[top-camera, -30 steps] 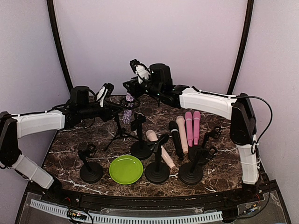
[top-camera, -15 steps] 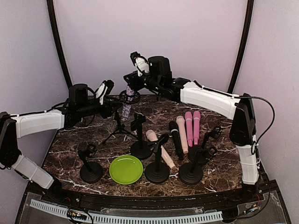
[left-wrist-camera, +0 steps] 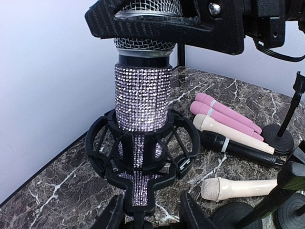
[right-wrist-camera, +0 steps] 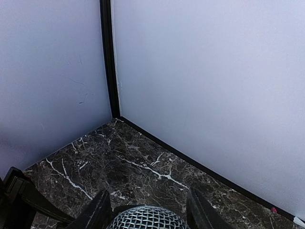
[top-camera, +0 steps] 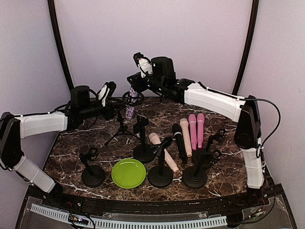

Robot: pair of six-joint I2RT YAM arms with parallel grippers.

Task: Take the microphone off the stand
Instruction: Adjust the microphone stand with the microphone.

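The rhinestone microphone (left-wrist-camera: pixel 143 95) stands upright in the ring-shaped shock mount (left-wrist-camera: pixel 97 148) of a tripod stand (top-camera: pixel 121 133) at the back left of the marble surface (top-camera: pixel 71 148). Its glittering body still passes through the mount.

The right tool (right-wrist-camera: pixel 148 210) reaches in from above and is clamped on the microphone's wire-mesh head, one finger on each side of the grille. The left tool (left-wrist-camera: pixel 152 210) sits low, its fingers partly apart on either side of the stand's stem, just under the mount. I cannot tell whether they press on the stem.

That makes one microphone in a stand and five lying loose on the surface:
- two pink ones (top-camera: pixel 192 130) side by side;
- a peach one (top-camera: pixel 185 137) beside them;
- a black one (top-camera: pixel 179 143) next to that;
- a cream one (top-camera: pixel 159 148) nearer the middle, partly hidden behind stands.

Five black round-base stands (top-camera: pixel 93 175) stand across the front half, none holding a microphone. One green plate (top-camera: pixel 128 172) lies near the front, between the leftmost round-base stand and the next.
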